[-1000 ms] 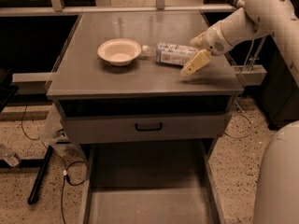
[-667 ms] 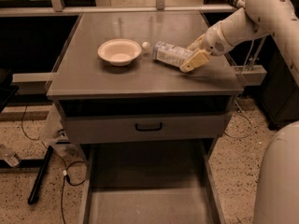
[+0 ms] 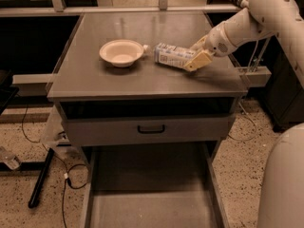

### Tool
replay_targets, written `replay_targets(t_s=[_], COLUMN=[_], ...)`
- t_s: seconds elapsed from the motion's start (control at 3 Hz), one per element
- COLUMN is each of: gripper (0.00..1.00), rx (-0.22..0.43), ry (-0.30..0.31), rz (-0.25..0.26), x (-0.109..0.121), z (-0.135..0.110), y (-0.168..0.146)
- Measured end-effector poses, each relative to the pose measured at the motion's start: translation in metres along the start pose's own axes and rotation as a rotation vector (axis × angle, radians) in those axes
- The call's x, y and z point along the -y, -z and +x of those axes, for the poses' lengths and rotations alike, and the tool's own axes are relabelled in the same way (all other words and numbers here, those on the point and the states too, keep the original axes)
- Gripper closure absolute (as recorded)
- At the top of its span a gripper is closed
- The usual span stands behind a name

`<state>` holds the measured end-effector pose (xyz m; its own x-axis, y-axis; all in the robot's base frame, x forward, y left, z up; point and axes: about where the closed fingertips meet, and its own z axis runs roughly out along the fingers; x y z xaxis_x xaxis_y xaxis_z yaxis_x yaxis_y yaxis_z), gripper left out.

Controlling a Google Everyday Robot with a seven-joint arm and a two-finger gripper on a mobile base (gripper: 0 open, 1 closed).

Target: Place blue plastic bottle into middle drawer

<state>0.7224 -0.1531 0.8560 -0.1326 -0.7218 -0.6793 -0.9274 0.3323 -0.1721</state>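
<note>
The blue plastic bottle [image 3: 170, 55] lies on its side on the grey table top [image 3: 142, 80], with its white cap pointing left toward the cream bowl [image 3: 121, 52]. My gripper [image 3: 195, 55] comes in from the right, at table height, around the bottle's right end. The bottle still rests on the table. The middle drawer [image 3: 152, 205] is pulled out below and in front of the table. Its flat grey floor shows nothing on it.
A shut grey drawer front with a black handle [image 3: 151, 128] sits just under the table top. Cables [image 3: 66, 179] and a black bar lie on the speckled floor to the left. My white arm [image 3: 266, 13] spans the right side, and the robot's body [image 3: 282, 179] fills the bottom right corner.
My gripper has hardly moved, but has been closing around the bottle's right end. The bottle has shifted slightly on the table.
</note>
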Motion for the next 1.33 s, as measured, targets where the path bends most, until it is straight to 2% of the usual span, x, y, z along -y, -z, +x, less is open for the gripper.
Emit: replay_targets(t_s=[0.33,1.0,1.33], gripper=[1.00,1.00,1.00], rx=[0.000,0.009,0.016], ry=[0.000,0.012,0.068], rz=[0.000,-0.012,-0.001], x=[0.000,-0.006,-0.026], z=[0.000,-0.003,-0.009], y=[0.000,-0.001,0.017])
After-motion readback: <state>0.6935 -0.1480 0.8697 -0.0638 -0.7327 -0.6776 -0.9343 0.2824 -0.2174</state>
